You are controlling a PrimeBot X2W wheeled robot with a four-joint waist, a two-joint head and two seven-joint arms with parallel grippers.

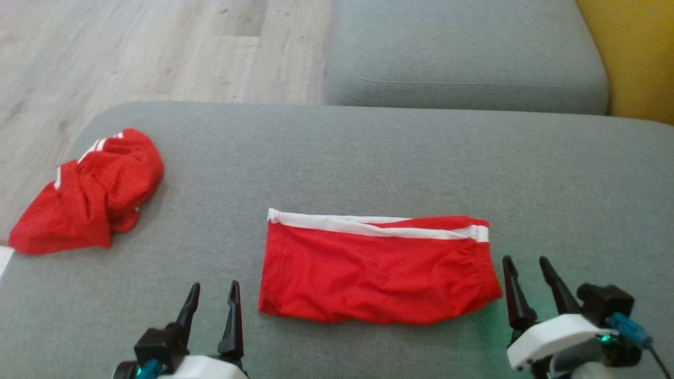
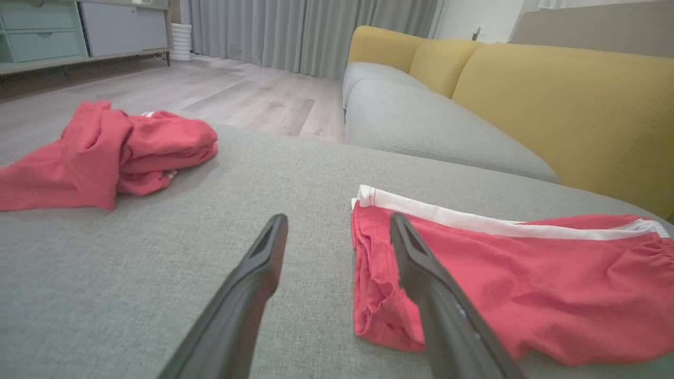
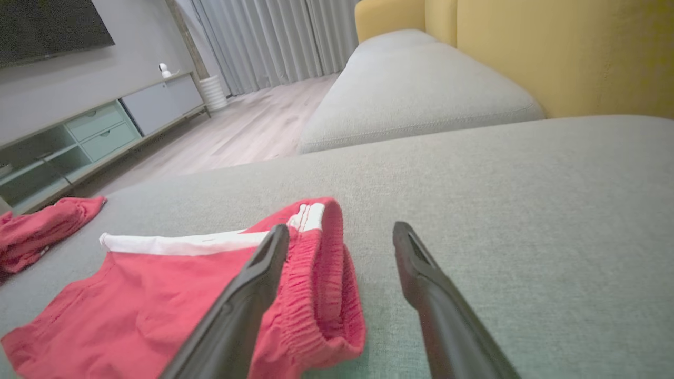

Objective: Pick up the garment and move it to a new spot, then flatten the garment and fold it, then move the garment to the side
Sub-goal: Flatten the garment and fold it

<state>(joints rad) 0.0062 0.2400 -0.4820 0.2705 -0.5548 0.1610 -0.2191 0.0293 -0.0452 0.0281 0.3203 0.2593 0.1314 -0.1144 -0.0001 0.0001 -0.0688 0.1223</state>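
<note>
The garment (image 1: 95, 195) is a crumpled red heap with white stripes at the far left edge of the grey cushion (image 1: 368, 158); its chest is buried in the folds. It also appears in the left wrist view (image 2: 105, 152) and the right wrist view (image 3: 37, 226). Red shorts (image 1: 379, 273) with a white stripe and an elastic waistband lie folded flat in the middle. My left gripper (image 1: 214, 287) stands open just left of the shorts' left edge (image 2: 526, 284), holding nothing. Beside the waistband end (image 3: 131, 300), my right gripper (image 1: 525, 260) is open and empty too.
Beyond the cushion lies a second grey seat (image 1: 463, 47) with a yellow backrest (image 1: 637, 52) at the right. Wooden floor (image 1: 131, 47) runs past the far left edge. A low cabinet (image 3: 79, 137) stands against the wall across the room.
</note>
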